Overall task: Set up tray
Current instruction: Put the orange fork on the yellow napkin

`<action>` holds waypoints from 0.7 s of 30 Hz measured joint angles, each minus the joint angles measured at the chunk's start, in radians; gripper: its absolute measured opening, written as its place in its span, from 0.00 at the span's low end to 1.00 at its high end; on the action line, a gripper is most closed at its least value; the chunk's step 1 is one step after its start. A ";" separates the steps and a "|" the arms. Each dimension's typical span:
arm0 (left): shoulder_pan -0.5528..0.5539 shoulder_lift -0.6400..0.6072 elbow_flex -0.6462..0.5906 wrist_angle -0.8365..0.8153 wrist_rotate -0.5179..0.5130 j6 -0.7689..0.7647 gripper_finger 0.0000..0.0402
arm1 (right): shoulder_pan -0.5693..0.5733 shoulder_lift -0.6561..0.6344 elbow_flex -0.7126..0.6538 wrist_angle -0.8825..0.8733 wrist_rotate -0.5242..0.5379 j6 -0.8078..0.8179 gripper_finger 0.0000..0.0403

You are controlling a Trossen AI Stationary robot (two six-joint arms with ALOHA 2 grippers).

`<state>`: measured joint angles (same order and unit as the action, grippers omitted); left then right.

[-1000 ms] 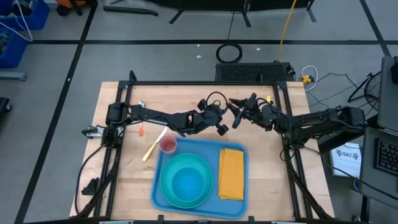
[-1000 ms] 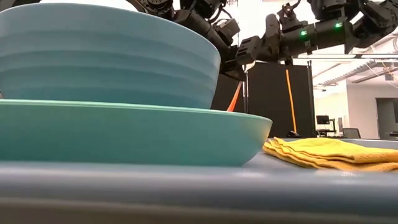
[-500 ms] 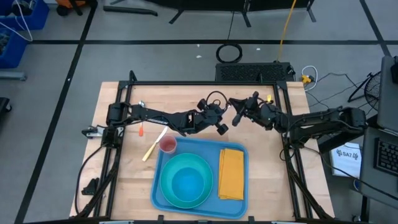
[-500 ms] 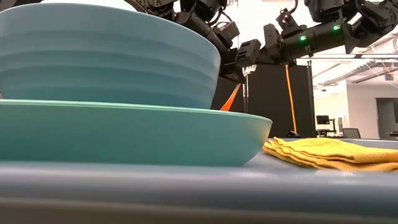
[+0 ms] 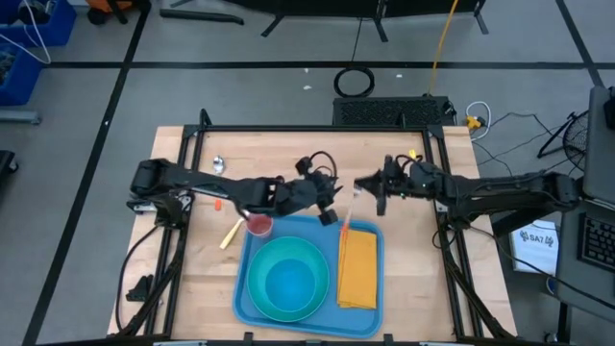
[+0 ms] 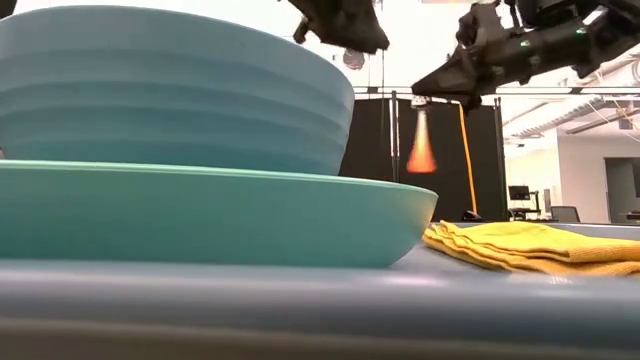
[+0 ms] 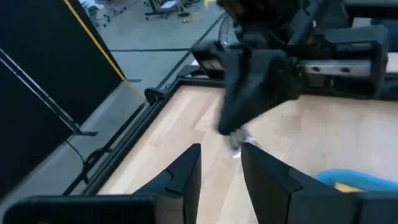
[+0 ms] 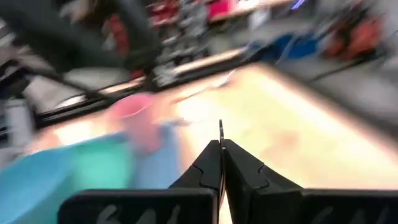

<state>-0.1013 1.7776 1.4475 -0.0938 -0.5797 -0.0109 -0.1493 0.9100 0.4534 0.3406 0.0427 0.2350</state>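
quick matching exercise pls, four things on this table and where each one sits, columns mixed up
Things:
1. deep round teal bowl
2. folded yellow cloth napkin
3. pale yellow plastic utensil
4. orange-handled utensil

Places:
A. on the wooden table, left of the blue plastic tray
B. up in the air, held by the right claw
C. on the tray's right half
D. on a teal plate, on the tray's left half

Pairs: 1-D, 2-C, 3-A, 4-B
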 joint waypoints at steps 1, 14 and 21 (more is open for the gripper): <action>-0.008 -0.017 0.000 -0.021 -0.008 -0.001 0.30 | 0.015 -0.011 0.000 -0.029 -0.033 0.042 0.00; -0.056 -0.267 -0.192 -0.022 -0.183 -0.040 0.30 | 0.401 0.116 -0.021 -0.058 0.092 0.408 0.00; -0.056 -0.367 -0.350 0.092 -0.183 -0.069 0.30 | 0.563 0.310 -0.019 0.105 0.335 0.541 0.00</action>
<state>-0.1577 1.4105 1.0978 -0.0018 -0.7628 -0.0796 0.4135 1.2204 0.4339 0.4460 0.3779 0.7765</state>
